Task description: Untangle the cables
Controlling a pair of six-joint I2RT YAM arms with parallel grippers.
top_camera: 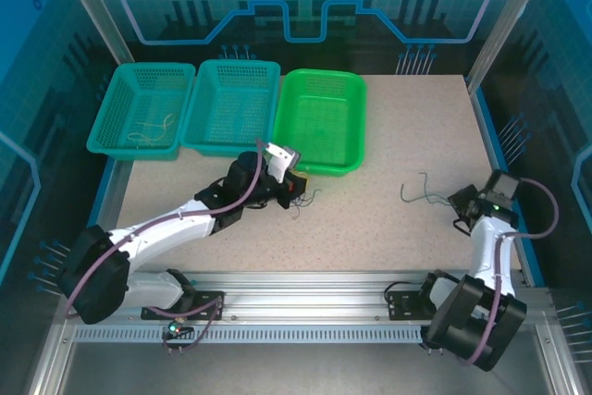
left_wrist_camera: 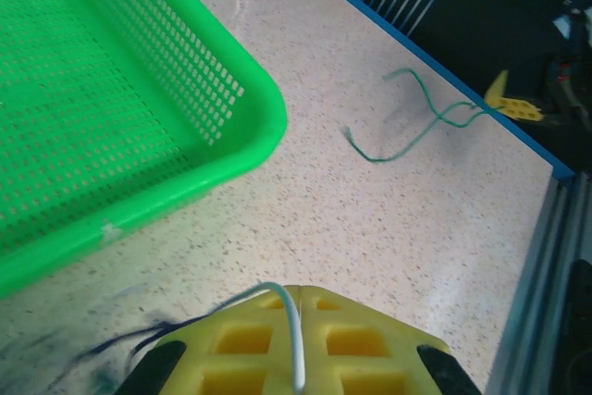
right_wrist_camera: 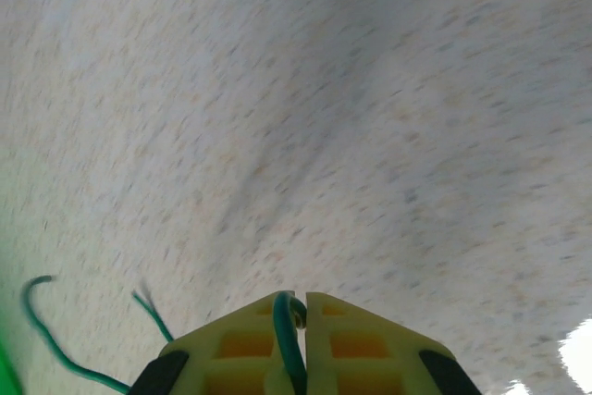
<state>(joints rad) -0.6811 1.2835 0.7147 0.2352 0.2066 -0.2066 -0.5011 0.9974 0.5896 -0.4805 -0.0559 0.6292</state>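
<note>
The left gripper has its two yellow fingers pressed together. Their faces are moulded in a grid of square hollows. A white cable is pinched in the seam between them. It is a thin, smooth strand that runs down the seam and arches out to the left over the fingertips. Low and to the left of these fingers, several dark blue cables trail over the table as hair-thin, slightly blurred lines. The table is a pale, speckled, stone-like surface. Ahead and to the left stands a bright green basket, glossy plastic with a rounded corner and walls pierced by rows of small slots.

The right gripper is also closed tip to tip, with the same yellow gridded pads. It nips a teal cable in its seam. The free length of this cable lies on the table to the left of the fingers, curling into a hook with a short straight end beside it.

Beyond the left fingers, past the green basket, a teal basket of fine mesh sits edge to edge with it. A second teal basket stands beside that one and holds a curly pale cable.
</note>
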